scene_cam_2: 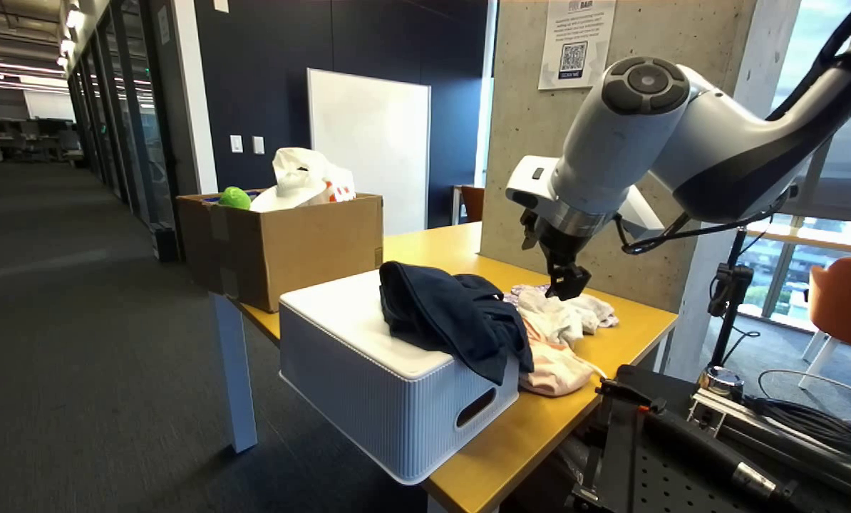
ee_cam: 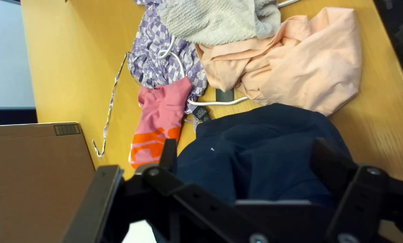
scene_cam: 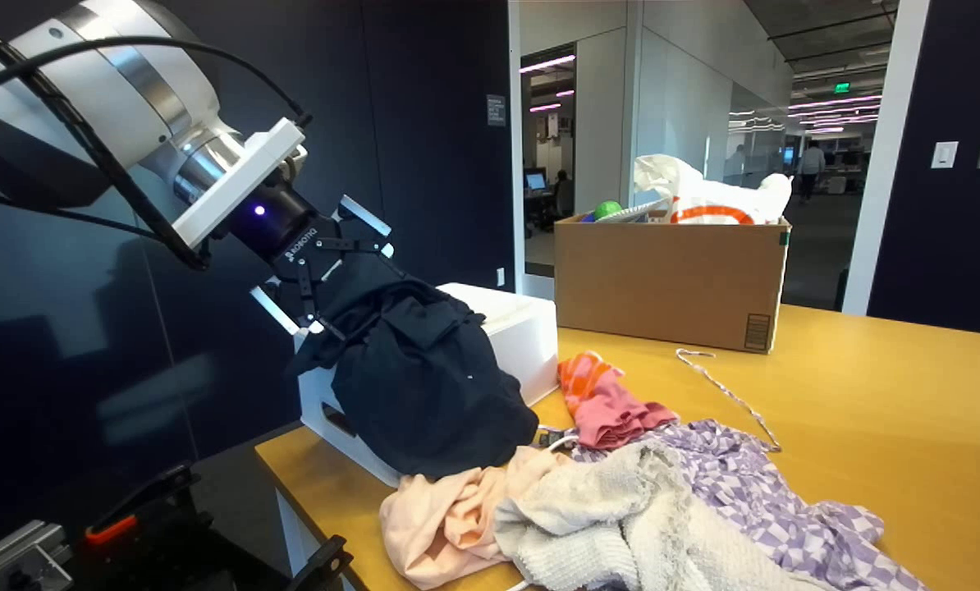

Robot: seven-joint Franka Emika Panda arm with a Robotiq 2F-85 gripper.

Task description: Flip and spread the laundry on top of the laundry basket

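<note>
A dark navy garment [scene_cam: 437,386] lies bunched on one end of the white laundry basket [scene_cam: 523,341] and hangs over its side. In an exterior view the garment [scene_cam_2: 454,313] covers the near-right part of the basket [scene_cam_2: 361,385], leaving much of the flat white top bare. My gripper [scene_cam: 352,289] has its fingers spread wide and holds nothing. It also shows in an exterior view [scene_cam_2: 568,281], above and to the side of the garment, apart from it. In the wrist view the garment [ee_cam: 259,135] shows between the open fingers [ee_cam: 244,148]; only a corner of the basket [ee_cam: 139,233] is visible.
Beside the basket lie a peach cloth [scene_cam: 465,517], a grey-white knit [scene_cam: 621,509], a purple checked cloth [scene_cam: 753,468] and a pink-orange cloth [scene_cam: 609,402]. A hanger wire [ee_cam: 218,102] pokes out. A cardboard box [scene_cam: 662,283] stands behind. The table edge [scene_cam_2: 532,442] is close.
</note>
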